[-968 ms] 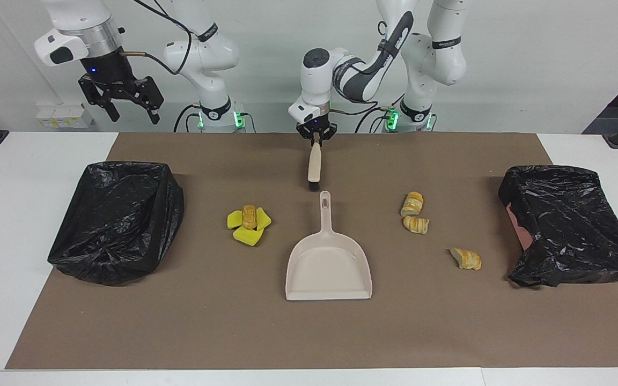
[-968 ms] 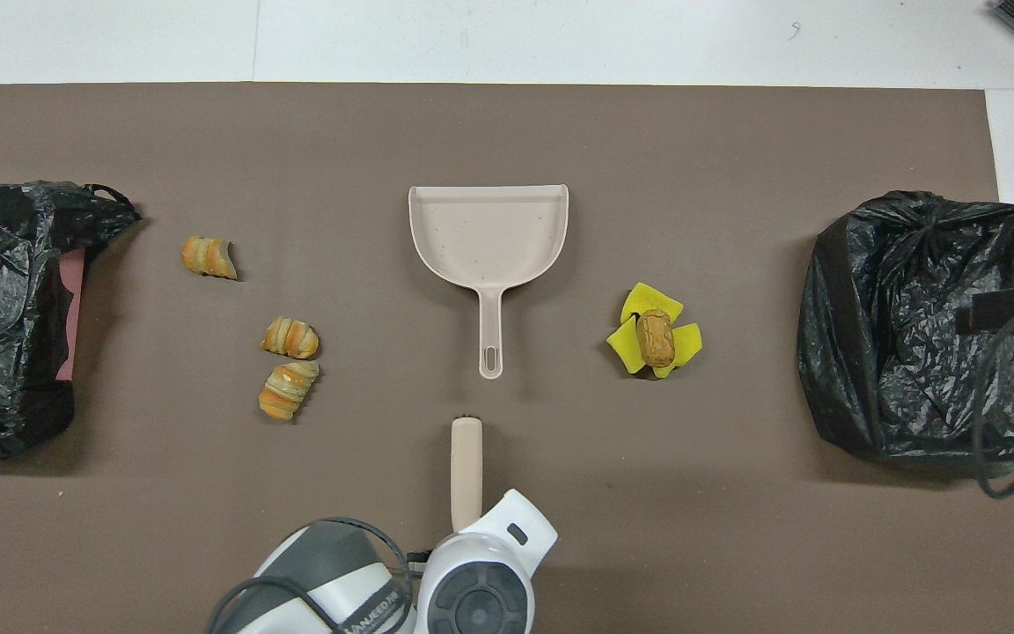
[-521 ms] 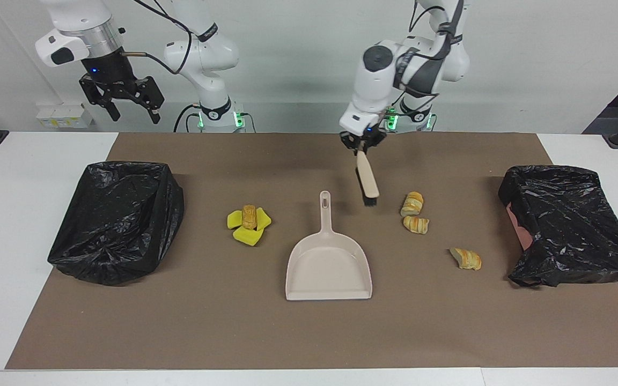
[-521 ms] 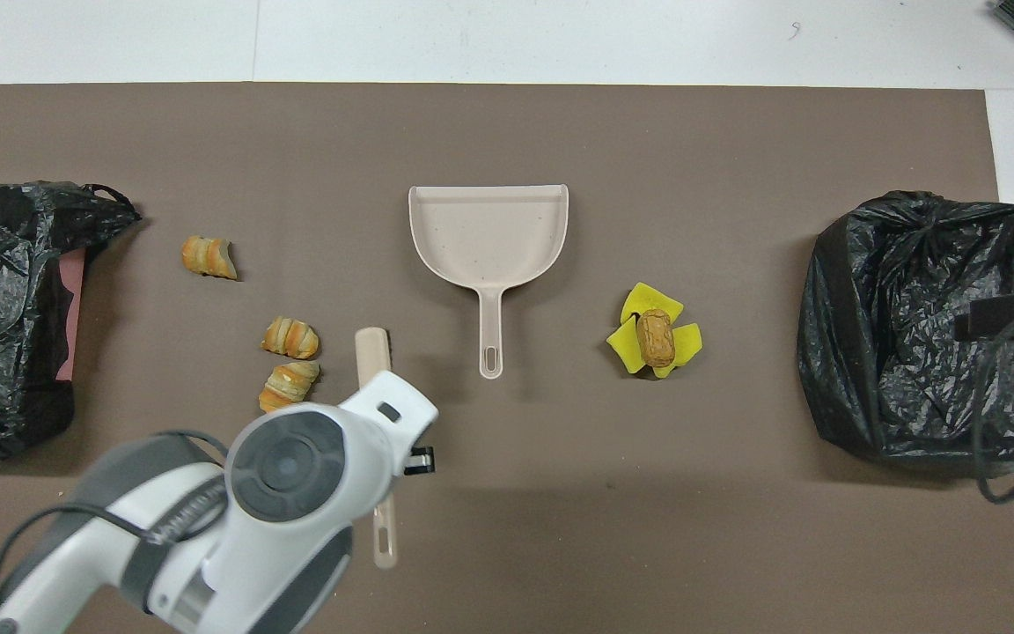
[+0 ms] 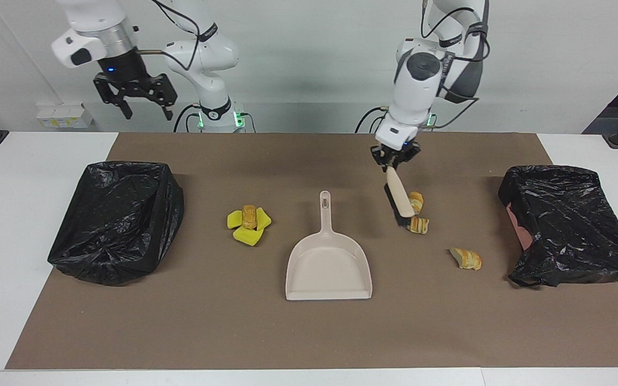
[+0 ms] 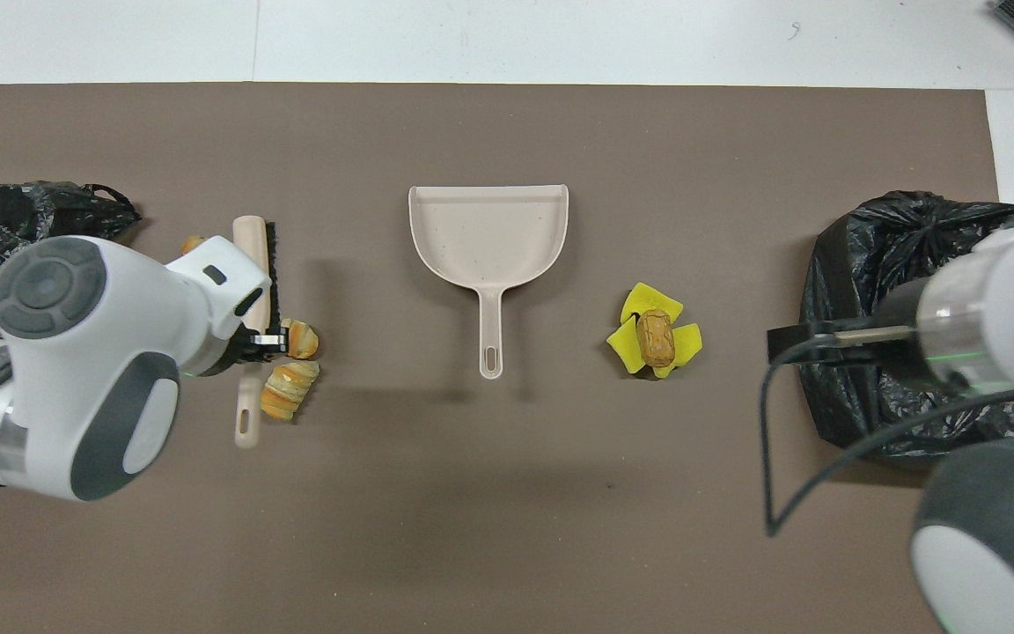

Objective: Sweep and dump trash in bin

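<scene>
My left gripper [image 5: 395, 160] is shut on the handle of the beige brush [image 5: 400, 197]. The brush hangs tilted, its black bristle head well above two striped pastry pieces of trash [image 5: 418, 225]; it does not touch them. From above, the brush [image 6: 252, 251] sticks out from under the left wrist, next to those pieces [image 6: 290, 392]. A third pastry piece [image 5: 466, 259] lies nearer the left arm's bin [image 5: 566, 220]. Yellow sponge wedges with a pastry piece on top [image 5: 248, 220] lie toward the right arm's bin [image 5: 118, 220]. My right gripper [image 5: 141, 106] is moving, open and raised above the table's edge.
The beige dustpan [image 5: 329, 262] lies flat mid-table, its handle pointing toward the robots. Both bins are lined with black bags, one at each end of the brown mat [image 5: 309, 338]. From above, the right arm's body covers part of its bin [image 6: 877, 291].
The left arm has carried the brush from the dustpan's handle toward its own end of the table, to the two pastry pieces. The right gripper has shifted toward the middle.
</scene>
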`<act>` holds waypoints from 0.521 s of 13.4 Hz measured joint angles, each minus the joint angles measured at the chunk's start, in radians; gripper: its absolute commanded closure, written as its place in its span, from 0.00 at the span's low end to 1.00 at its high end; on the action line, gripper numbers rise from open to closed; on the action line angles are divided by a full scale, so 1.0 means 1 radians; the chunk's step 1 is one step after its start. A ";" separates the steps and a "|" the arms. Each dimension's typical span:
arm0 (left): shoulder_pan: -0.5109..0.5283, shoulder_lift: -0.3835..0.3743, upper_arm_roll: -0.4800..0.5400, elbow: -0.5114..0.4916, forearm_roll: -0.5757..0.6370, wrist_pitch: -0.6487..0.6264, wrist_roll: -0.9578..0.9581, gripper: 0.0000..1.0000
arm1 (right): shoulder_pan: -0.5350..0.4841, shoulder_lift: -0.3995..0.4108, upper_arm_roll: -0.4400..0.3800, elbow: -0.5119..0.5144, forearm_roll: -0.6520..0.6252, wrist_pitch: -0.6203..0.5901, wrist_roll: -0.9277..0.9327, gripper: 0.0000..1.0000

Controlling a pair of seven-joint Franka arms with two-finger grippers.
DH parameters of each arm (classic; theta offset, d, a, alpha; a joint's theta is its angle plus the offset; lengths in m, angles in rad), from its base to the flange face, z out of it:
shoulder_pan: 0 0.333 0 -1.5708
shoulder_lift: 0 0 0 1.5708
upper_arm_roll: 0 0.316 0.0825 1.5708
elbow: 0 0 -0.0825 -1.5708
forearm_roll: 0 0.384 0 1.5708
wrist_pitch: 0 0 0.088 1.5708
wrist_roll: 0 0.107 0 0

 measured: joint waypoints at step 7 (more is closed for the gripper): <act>0.253 0.169 0.000 0.102 0.100 0.106 0.432 1.00 | 0.251 0.208 0.004 -0.038 0.000 0.230 0.283 0.00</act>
